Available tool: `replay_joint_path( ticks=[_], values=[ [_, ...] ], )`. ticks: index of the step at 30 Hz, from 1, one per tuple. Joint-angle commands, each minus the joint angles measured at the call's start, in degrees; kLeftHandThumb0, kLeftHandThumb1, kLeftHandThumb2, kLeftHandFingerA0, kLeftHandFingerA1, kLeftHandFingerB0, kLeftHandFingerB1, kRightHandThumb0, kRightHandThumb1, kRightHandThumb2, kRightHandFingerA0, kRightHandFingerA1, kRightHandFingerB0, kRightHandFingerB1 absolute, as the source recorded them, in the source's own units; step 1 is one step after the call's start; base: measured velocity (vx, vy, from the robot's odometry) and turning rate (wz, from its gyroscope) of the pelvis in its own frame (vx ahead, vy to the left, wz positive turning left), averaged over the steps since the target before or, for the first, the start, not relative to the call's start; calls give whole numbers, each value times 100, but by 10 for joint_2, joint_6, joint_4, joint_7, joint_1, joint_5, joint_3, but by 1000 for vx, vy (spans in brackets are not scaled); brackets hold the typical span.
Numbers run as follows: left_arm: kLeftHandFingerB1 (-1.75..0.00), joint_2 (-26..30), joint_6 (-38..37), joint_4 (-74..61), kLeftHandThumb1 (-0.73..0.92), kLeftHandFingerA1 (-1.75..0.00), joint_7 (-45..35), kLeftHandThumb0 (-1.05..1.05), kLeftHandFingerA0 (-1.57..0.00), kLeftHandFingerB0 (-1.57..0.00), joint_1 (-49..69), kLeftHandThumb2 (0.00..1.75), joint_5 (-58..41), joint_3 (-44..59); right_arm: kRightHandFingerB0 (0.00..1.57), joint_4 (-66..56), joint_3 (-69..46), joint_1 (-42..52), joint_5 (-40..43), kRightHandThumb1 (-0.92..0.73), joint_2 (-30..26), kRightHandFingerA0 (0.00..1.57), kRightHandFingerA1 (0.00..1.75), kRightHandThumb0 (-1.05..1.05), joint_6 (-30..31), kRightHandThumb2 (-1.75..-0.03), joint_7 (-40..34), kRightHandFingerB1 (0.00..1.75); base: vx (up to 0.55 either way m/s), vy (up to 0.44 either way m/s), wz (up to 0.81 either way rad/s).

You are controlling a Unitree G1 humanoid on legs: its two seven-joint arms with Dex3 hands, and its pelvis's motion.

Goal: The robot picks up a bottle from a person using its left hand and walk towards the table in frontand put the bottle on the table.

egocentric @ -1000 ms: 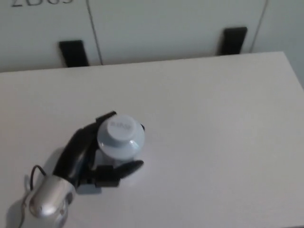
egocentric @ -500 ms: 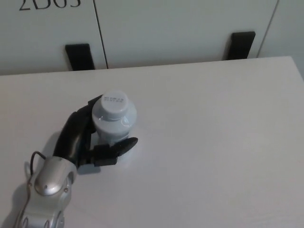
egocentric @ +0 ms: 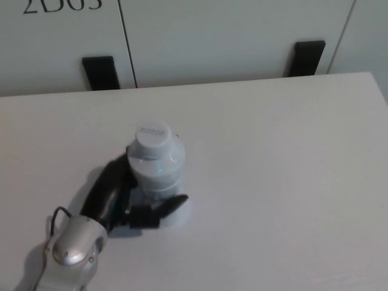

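Note:
A white plastic bottle [egocentric: 156, 162] with a white cap stands upright on the white table [egocentric: 273, 163], left of centre. My left hand [egocentric: 121, 200] wraps around its lower part from the near left, black fingers behind it and the thumb curling in front at the base. The silver wrist shows at the bottom left. The bottle's bottom is hidden by the hand, so contact with the table cannot be confirmed. My right hand does not show.
Beyond the table's far edge stand white cabinet doors [egocentric: 206, 36] with two black feet [egocentric: 99, 73] [egocentric: 307, 57]. The table's right edge shows at the far right.
The bottle and my left hand have shifted slightly right and nearer, and the bottle sits lower. The grip has opened.

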Motion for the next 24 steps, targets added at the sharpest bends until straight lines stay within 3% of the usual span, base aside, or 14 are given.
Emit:
replay_joint_path(
  ticks=[1, 6, 8, 13, 14, 20, 24],
  values=[
    [-1, 46, 12, 11, 48, 0, -81, -84, 0, 0, 7, 82, -7, -23, 55, 1, -1, 0, -1, -69, -3, 68, 46, -30, 6, -60, 5, 40, 0, 0, 0],
    [0, 67, 24, -2, 44, 0, -99, -84, 0, 0, 8, 79, -13, -30, 55, 0, -1, -1, -1, -71, -2, 67, 46, -29, 7, -61, 3, 40, 0, 0, 0],
    [0, 99, 30, -12, 44, 0, -123, -83, 0, 0, 12, 77, -15, -27, 55, 1, -3, -3, 1, -71, -4, 67, 46, -29, 10, -61, 7, 40, 0, 0, 0],
    [0, 104, 32, -13, 44, 0, -126, -83, 0, 0, 12, 77, -20, -28, 55, 1, -3, -4, 1, -71, -4, 67, 46, -29, 11, -61, 7, 40, 0, 0, 0],
    [0, 138, 20, -17, 47, 0, -145, -84, 0, 0, 27, 80, -31, -2, 55, 0, -1, -3, -1, -71, -4, 69, 47, -29, 6, -60, 7, 40, 0, 0, 0],
    [0, 178, 5, -25, 45, 0, -154, -86, 0, 0, 61, 80, -37, 40, 56, 2, 1, 2, -3, -70, -10, 69, 45, -30, 9, -60, 11, 39, 0, 0, 0],
    [0, 212, -11, -60, 46, 0, -211, -83, 0, 0, 146, 79, -141, 150, 55, 4, 8, 10, -10, -69, -13, 69, 46, -32, 4, -60, 9, 39, 0, 0, 0]
  ],
)
